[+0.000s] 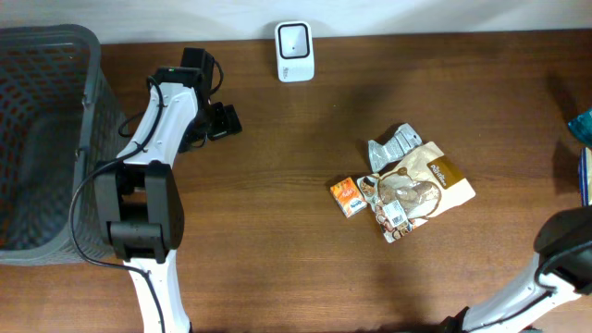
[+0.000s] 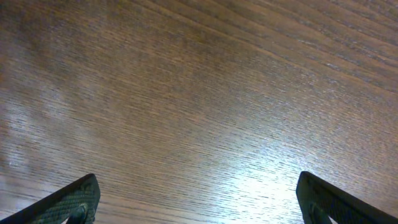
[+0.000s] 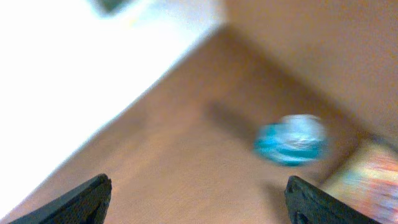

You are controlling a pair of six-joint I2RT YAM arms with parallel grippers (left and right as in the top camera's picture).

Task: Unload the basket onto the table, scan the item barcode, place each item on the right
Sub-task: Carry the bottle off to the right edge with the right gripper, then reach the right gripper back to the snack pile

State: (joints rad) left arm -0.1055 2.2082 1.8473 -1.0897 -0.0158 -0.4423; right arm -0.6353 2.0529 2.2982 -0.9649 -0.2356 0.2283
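White scanner: the white rounded plastic barcode scanner (image 1: 294,51) stands at the far edge of the brown wooden surface (image 1: 277,240), and I use it as my landmark.
Items: the brown-and-white printed snack pouch (image 1: 421,190), small orange carton (image 1: 347,196) and crumpled silver wrapper (image 1: 392,144) lie touching in one heap. The heap is well to the right of the scanner, toward the robot's side, and nothing in it is held.
Left arm: the left end effector (image 1: 222,121) sits near the scanner on its left, fingers apart, with only bare wood between them.
Right arm: the right end effector (image 3: 198,186) is spread wide and empty, far right of the scanner and beyond the heap. It faces a teal crumpled packet (image 3: 291,140).
Risk, double pick: with three things touching, I judge a grasp could drag or lift a neighbour along.
Risk, aim: my right wrist view is blurred, so I could close on the teal packet or on nothing.
Risk, barcode: the pale patch on the pouch is too small for me to read. If the code ends up turned away from the scanner, no scan registers.
Risk, slip: the pouch looks limp, so pinched at a corner it may fold over its own code.
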